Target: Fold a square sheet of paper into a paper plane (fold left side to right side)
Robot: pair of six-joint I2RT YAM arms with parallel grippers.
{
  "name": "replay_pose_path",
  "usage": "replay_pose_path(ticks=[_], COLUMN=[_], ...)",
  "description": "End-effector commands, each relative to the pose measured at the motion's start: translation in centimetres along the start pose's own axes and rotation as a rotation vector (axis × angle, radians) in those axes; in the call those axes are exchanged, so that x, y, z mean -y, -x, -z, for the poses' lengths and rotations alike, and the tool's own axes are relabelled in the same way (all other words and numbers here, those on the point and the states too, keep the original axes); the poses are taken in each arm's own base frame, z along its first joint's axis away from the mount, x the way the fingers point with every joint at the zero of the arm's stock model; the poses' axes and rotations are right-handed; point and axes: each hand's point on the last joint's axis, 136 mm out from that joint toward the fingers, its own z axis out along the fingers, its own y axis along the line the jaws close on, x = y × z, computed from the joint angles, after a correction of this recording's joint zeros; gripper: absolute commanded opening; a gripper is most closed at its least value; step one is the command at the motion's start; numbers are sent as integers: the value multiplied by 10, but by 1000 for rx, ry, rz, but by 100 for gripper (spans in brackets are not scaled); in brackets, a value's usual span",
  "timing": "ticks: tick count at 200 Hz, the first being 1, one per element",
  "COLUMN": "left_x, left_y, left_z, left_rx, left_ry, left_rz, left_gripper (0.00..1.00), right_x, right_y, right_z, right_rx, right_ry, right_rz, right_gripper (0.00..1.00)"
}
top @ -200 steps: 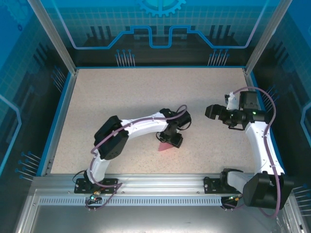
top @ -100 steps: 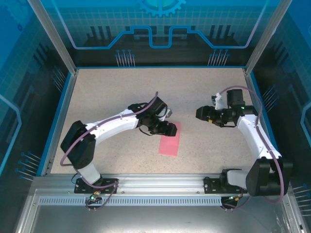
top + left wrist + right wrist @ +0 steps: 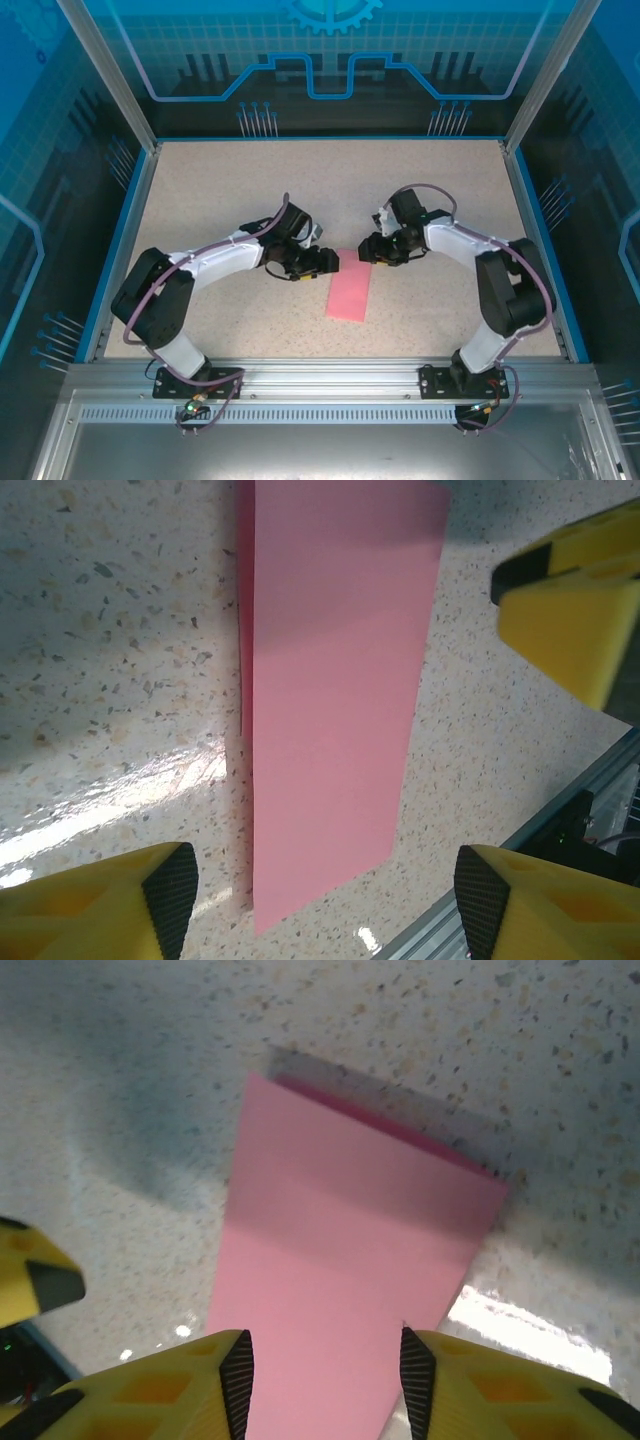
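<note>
- The bench has a pale, speckled top with a blue rim
- One salmon-pink sheet of paper lies flat near its middle, folded to a narrow rectangle, long sides running towards the near edge

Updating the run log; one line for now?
pink paper: folded in half, flat | left gripper: open, beside far-left corner | right gripper: open, at far-right corner

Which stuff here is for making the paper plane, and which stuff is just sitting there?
For the job:
- pink sheet of paper, folded into a narrow strip, lying flat
- left gripper, open, at the strip's far end
- right gripper, open, at the same end

Just there:
- speckled table
- metal rail along the near edge
- blue patterned walls
</note>
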Motion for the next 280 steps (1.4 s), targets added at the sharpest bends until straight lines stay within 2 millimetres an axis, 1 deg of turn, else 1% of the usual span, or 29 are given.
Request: replay_pose_path(ticks=[1, 22, 51, 79, 137, 156, 172, 201, 232, 265, 280], left_x=[-6, -10, -11, -12, -5, -3, 0, 6, 5, 3, 3], left_y=[-5, -9, -12, -13, -16, -17, -17, -14, -14, -18, -19], left_z=[-14, -21, -31, -37, -50, -54, -56, -54, -51, -51, -51], left_rx=[-37, -62, -97, -117, -155, -164, -165, -159, -159, -166, -166], left_ry=[-27, -31, -46, -47, -49, -52, -58, -65, -50, -43, -42], left_rz=[47, 62, 75, 84, 75, 73, 70, 60, 57, 62, 64], left_gripper=[72, 72, 71, 71, 71, 68, 63, 51, 37, 18, 12], right_x=[-6, 2, 10, 13, 18, 18, 18, 17, 12, 3, 0], right_y=[19, 19, 14, 13, 10, 9, 8, 8, 12, 18, 17], right_z=[-10, -19, -26, -29, -35, -35, -35, -35, -29, -14, -3], right_rx=[31, 11, -10, -19, -38, -40, -43, -39, -14, 61, 100], right_ry=[-28, -76, -94, -100, -110, -110, -107, -103, -97, -80, -83], right_rz=[42, 53, 55, 59, 61, 62, 63, 68, 89, 133, 165], right_gripper=[45, 45, 44, 44, 43, 43, 43, 43, 44, 50, 54])
